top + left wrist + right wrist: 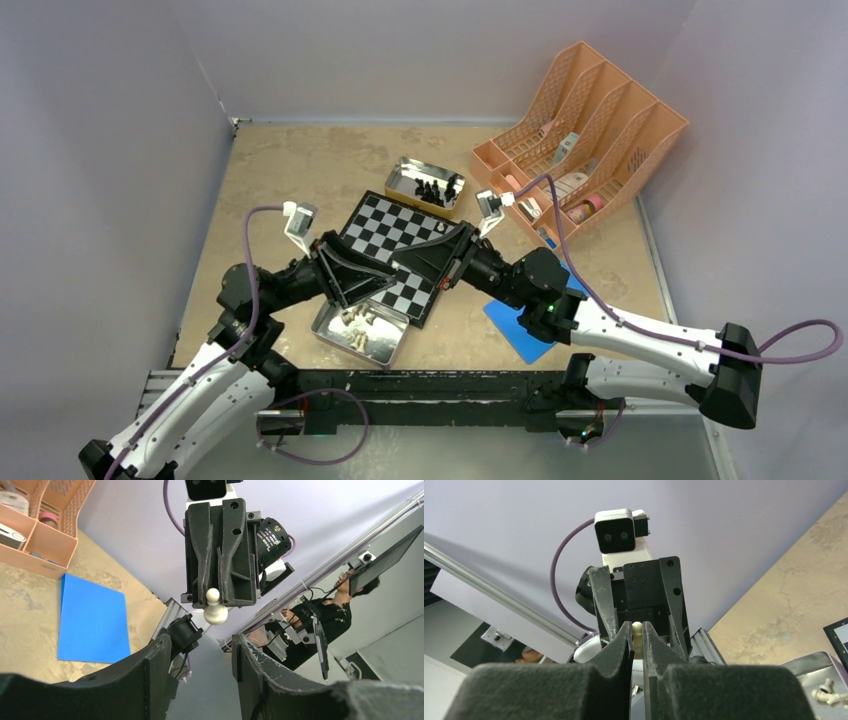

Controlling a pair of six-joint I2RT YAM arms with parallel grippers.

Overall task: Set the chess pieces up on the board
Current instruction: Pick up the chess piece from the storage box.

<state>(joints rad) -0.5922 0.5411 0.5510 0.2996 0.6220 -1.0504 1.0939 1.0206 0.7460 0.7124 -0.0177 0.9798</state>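
Above the checkered board (385, 232) my two grippers face each other tip to tip. My right gripper (637, 639) is shut on a cream-white pawn (637, 632); in the left wrist view the pawn (215, 609) sticks out of the right gripper (216, 596), base towards me. My left gripper (200, 652) is open, its jaws a good gap apart with nothing between them, and the pawn hangs just beyond its fingertips. From above, the left gripper (385, 278) and the right gripper (405, 262) hide all but a white bit of the pawn. More white chess pieces (358, 322) and black ones (432, 188) lie in two tins.
A metal tin (405, 170) with the black pieces stands behind the board. A second tin (385, 348) with the white ones sits at the board's near left. A blue flat square (520, 335) lies under the right arm. An orange file rack (600, 120) stands at the back right.
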